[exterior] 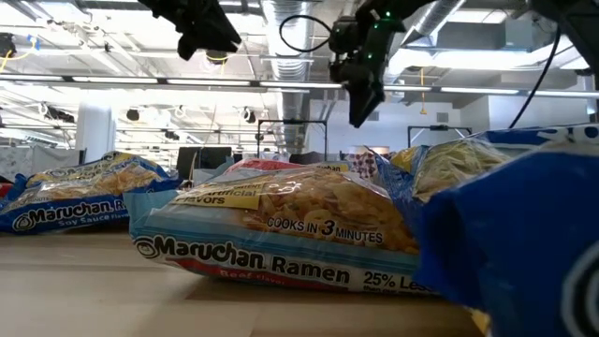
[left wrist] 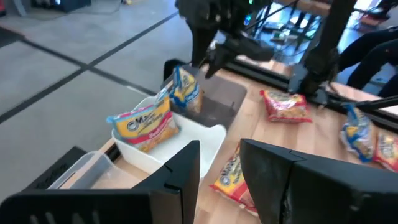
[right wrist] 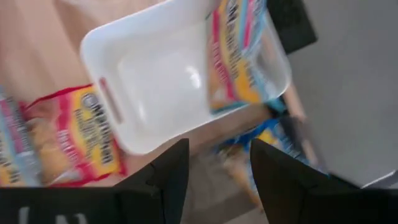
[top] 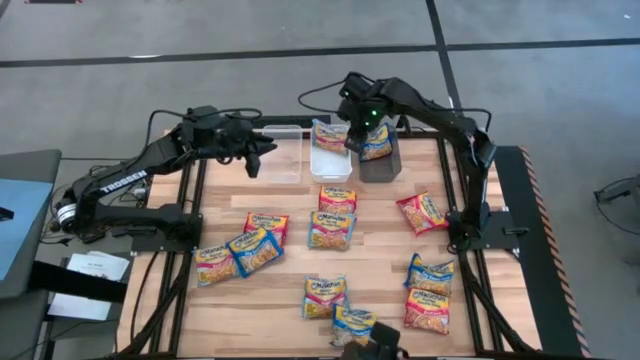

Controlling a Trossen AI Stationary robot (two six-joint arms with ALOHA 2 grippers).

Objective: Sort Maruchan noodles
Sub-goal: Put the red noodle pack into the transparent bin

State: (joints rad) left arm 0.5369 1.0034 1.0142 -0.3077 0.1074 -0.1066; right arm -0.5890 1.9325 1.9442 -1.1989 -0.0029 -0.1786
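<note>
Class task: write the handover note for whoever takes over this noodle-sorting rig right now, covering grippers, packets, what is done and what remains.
Left gripper: open, empty, above the clear plastic bin.
Right gripper: open, empty, over the white plastic bin and dark-grey bin.
Done: one red-banded yellow ramen packet leans in the white bin, one blue-banded packet in the dark-grey bin.
Left: the clear bin looks empty; about eleven packets lie loose on the wooden table, including a red-banded packet just beside the white bin.

Looking straight down over the whole surface [top: 370, 255]; peering level, close behind packets; riding both wrists, the left facing across the table, the right steeply down, and sharing the white bin [left wrist: 180, 140] [right wrist: 155, 81].
</note>
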